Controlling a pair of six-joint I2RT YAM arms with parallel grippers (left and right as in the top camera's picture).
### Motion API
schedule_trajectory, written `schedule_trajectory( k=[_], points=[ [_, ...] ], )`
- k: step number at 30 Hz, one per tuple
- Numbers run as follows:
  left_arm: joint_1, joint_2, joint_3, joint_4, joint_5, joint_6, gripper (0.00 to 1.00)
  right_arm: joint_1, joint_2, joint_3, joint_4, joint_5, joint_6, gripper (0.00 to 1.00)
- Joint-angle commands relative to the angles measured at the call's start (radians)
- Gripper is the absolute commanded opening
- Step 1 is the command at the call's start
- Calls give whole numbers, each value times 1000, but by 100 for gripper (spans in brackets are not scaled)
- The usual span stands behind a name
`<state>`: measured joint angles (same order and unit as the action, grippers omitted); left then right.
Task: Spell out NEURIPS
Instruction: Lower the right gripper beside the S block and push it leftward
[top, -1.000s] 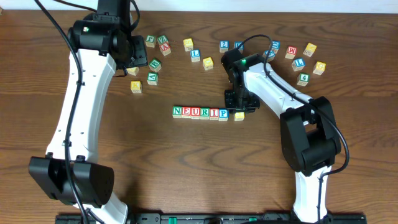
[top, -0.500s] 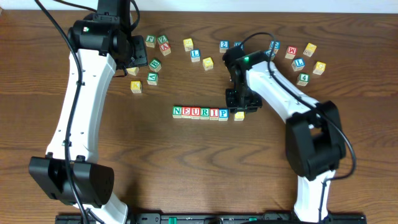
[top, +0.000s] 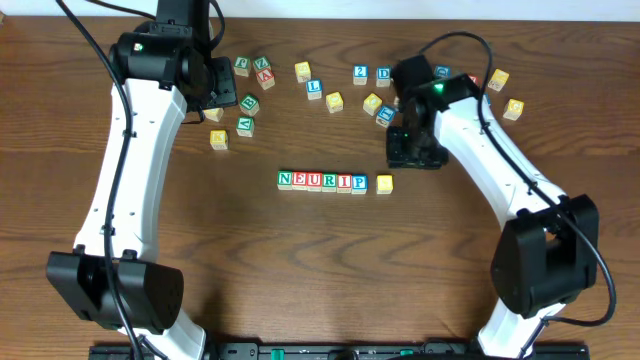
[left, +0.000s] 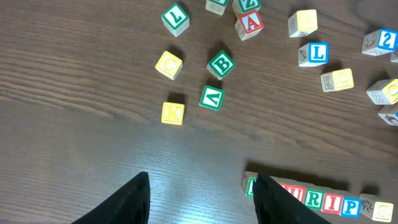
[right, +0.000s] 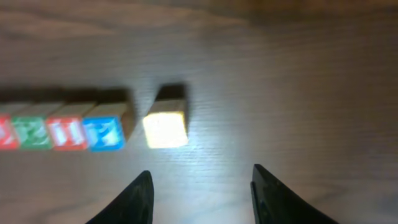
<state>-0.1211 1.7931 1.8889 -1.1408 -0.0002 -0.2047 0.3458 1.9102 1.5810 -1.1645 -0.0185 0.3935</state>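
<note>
The row of six letter cubes (top: 322, 181) lies near the middle of the table (top: 300, 270), faces up, reading N, E, U, R, I, P from left to right in the overhead view, with each cube touching the next. The yellow-topped cube (top: 384, 184) sits just beside the blue P at the row's right end, in line with the row but separated from it by a narrow gap. The right hand (right: 202, 199) hangs above the table, clear of the yellow-topped cube, with its fingers partly open and nothing between them. The left hand (left: 199, 202) is over the far left part of the table, also partly open and empty. Loose cubes (top: 330, 95) with other characters lie scattered along the far side, well apart from the row.
</note>
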Motion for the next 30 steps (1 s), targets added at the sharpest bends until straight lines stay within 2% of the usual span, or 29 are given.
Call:
schedule_trajectory(
  k=[1,12,30],
  points=[
    [3,0,-10,1,-12,13,52,-44,7,-95,69,16,-6,45],
    [3,0,-10,2,-12,13,52,-67,8,-289,291,-64,-17,45],
    [3,0,-10,1,-12,13,53,-57,24,-333,386,-111,-30,45]
  ],
)
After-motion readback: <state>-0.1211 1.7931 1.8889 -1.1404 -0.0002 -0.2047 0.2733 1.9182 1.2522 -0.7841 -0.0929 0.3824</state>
